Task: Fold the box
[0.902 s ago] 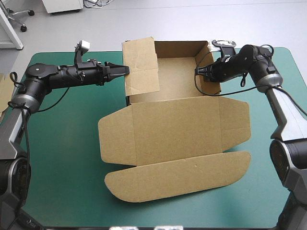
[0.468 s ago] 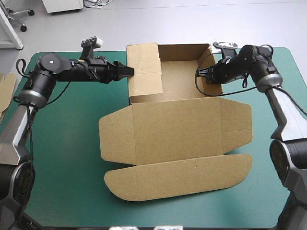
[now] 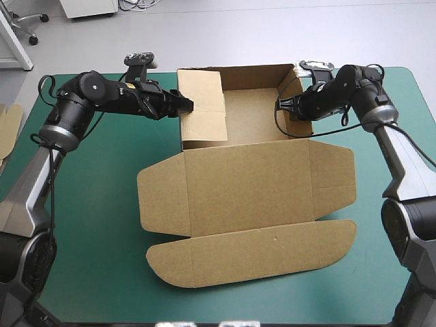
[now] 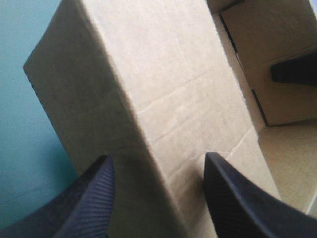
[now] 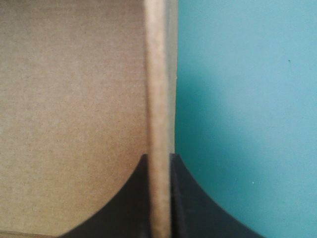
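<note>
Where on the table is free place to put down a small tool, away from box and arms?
The widest bare cover lies left of the lid, out to the left arm. A smaller patch sits by the near right corner, right of the lid. Crowded: the far side, where the left gripper and right gripper are at the tray walls.

- A table with a teal-green cover [image 3: 88, 225].
- On it, mid-table, a box of cut brown board [image 3: 252, 184]: walls raised toward the far edge, lid and rounded flap flat toward the near edge.
- An edge of more brown board [image 3: 7, 129] at the table's left edge.
</note>
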